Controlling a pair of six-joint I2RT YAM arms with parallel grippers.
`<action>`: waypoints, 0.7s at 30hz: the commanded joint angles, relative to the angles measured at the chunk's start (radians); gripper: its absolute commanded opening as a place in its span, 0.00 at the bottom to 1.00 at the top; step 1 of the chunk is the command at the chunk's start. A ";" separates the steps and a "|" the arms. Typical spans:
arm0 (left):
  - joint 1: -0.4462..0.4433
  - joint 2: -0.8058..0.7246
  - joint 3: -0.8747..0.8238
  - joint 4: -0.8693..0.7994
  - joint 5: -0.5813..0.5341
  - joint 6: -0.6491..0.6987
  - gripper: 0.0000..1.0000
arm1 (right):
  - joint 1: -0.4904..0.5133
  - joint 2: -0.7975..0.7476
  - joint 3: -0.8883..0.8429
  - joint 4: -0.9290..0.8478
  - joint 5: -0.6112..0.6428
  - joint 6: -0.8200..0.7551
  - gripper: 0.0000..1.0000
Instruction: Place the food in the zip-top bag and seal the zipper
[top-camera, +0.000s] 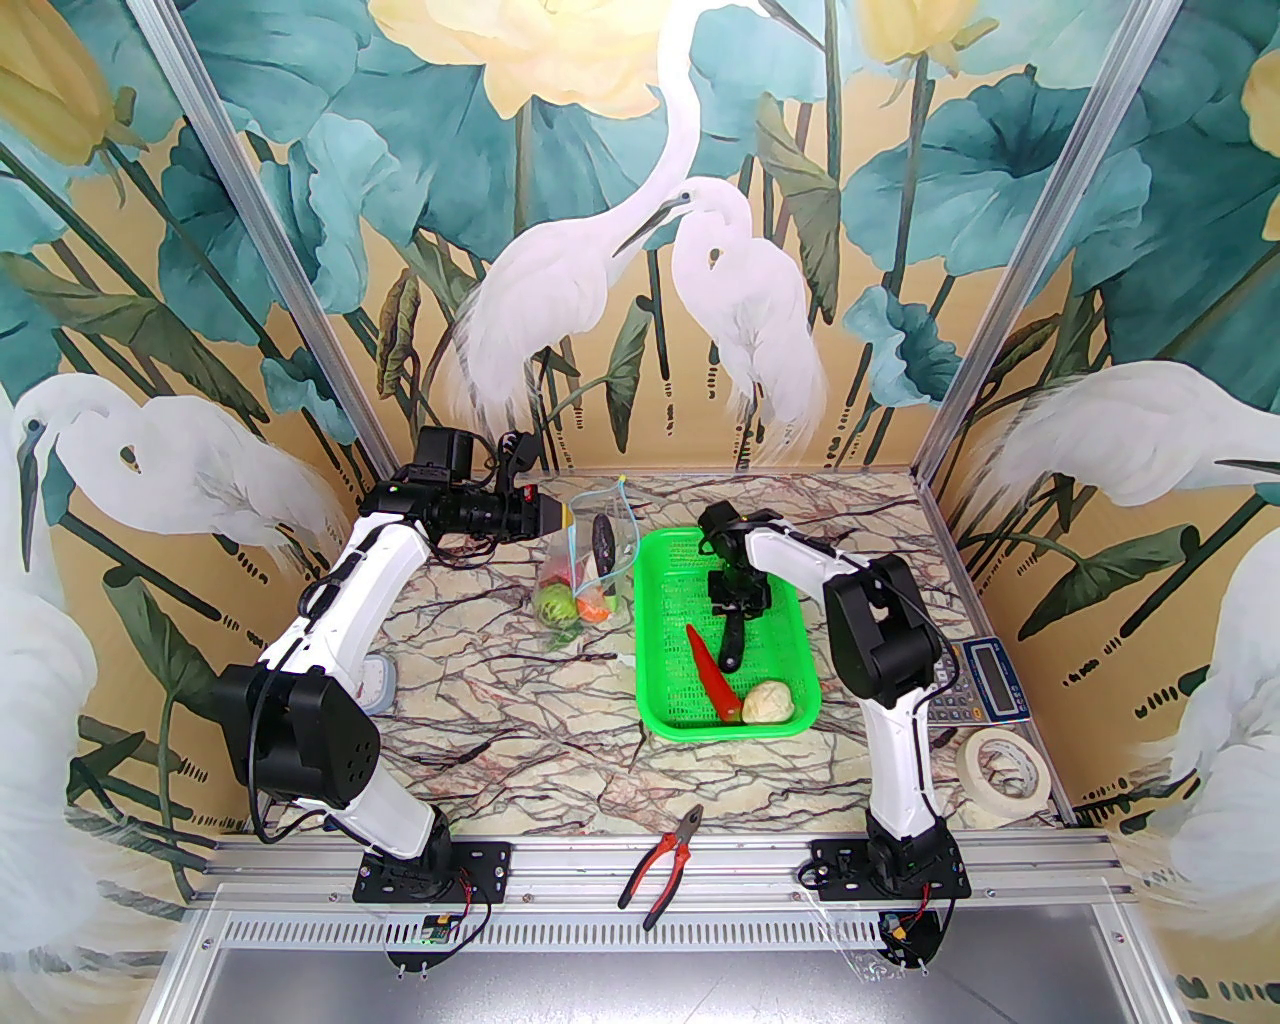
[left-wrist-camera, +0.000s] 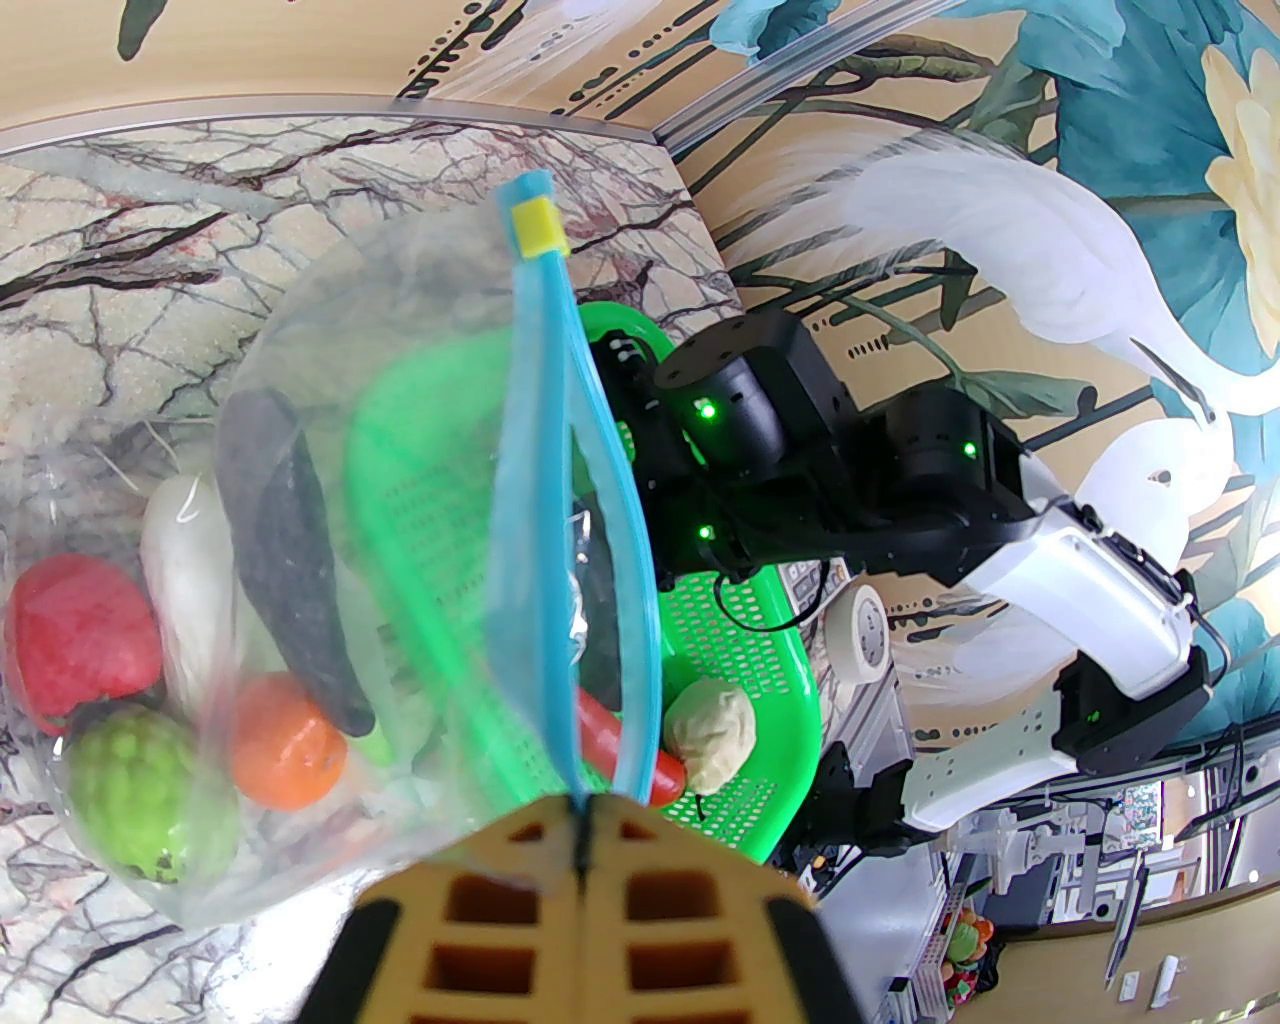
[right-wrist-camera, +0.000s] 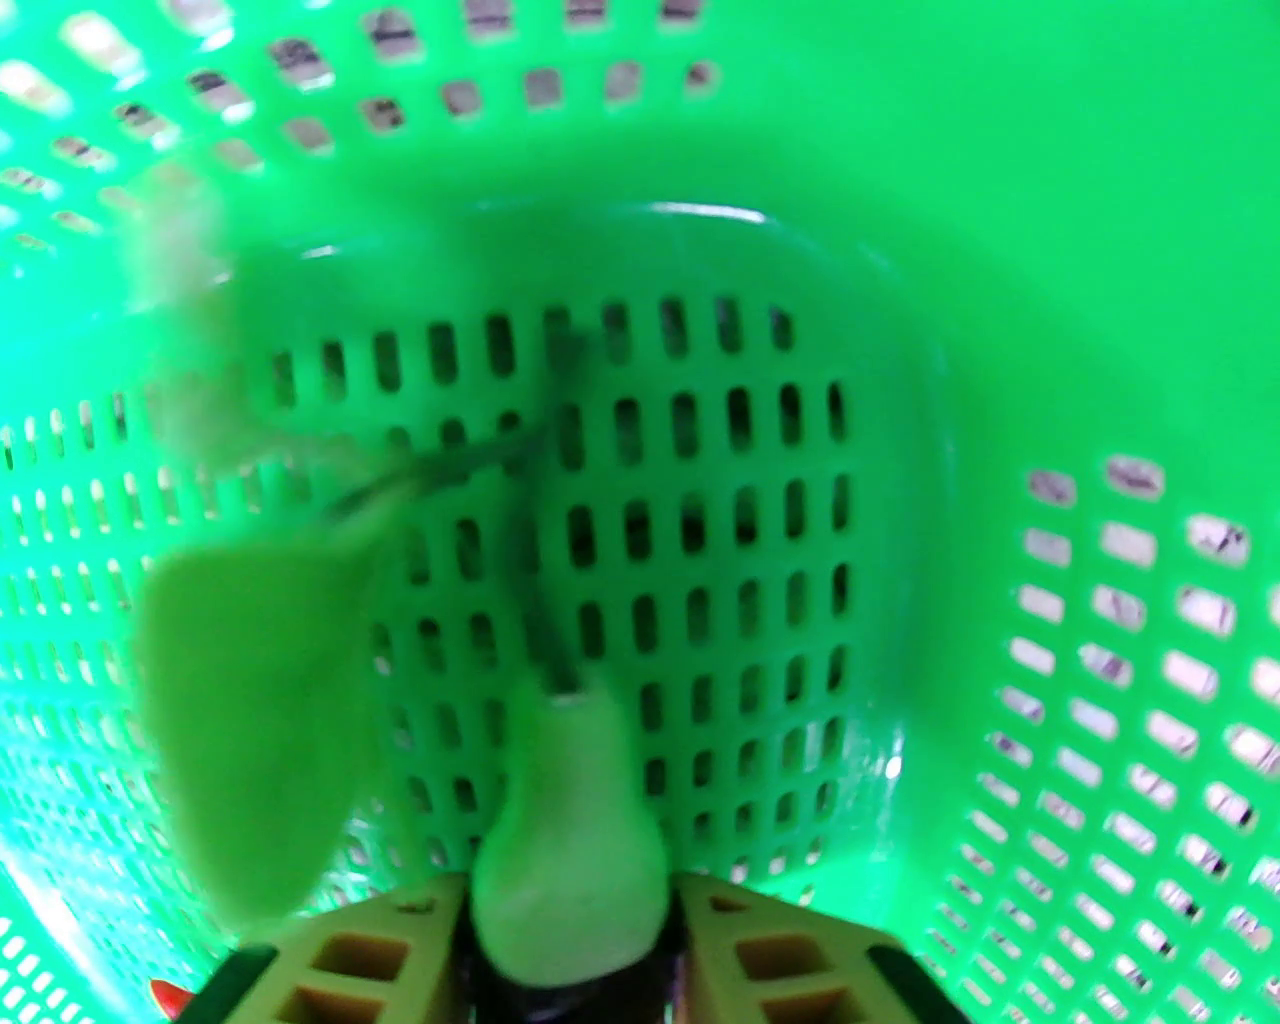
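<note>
My left gripper (top-camera: 560, 515) (left-wrist-camera: 582, 810) is shut on one end of the light blue zipper (left-wrist-camera: 545, 450), holding up the clear zip-top bag (top-camera: 575, 570) (left-wrist-camera: 330, 300) with its mouth slightly parted. Inside lie a red tomato (left-wrist-camera: 80, 640), green custard apple, orange tomato (left-wrist-camera: 285, 740), white cucumber (left-wrist-camera: 185, 580) and a dark eggplant (left-wrist-camera: 290, 560). My right gripper (top-camera: 737, 605) (right-wrist-camera: 570, 940) is down in the green basket (top-camera: 670, 590) (right-wrist-camera: 1000, 300), shut on the stem end of another eggplant (top-camera: 733, 645) (right-wrist-camera: 570, 830). A red chili (top-camera: 712, 685) and cauliflower (top-camera: 768, 703) lie in the basket's near end.
Red-handled pliers (top-camera: 665, 865) lie at the table's near edge between the arm bases. A tape roll (top-camera: 1003, 763) and a calculator (top-camera: 975, 680) sit right of the right arm. A small clear lid (top-camera: 378, 685) rests by the left arm.
</note>
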 joint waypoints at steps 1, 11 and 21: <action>0.004 -0.001 0.002 -0.020 -0.011 0.014 0.01 | -0.004 -0.017 -0.040 0.016 -0.006 0.021 0.30; 0.004 0.013 0.012 -0.014 -0.002 0.005 0.01 | 0.001 -0.252 -0.084 0.133 -0.001 0.064 0.23; 0.002 0.027 0.026 -0.032 0.011 0.006 0.01 | 0.083 -0.556 -0.089 0.418 0.075 0.092 0.20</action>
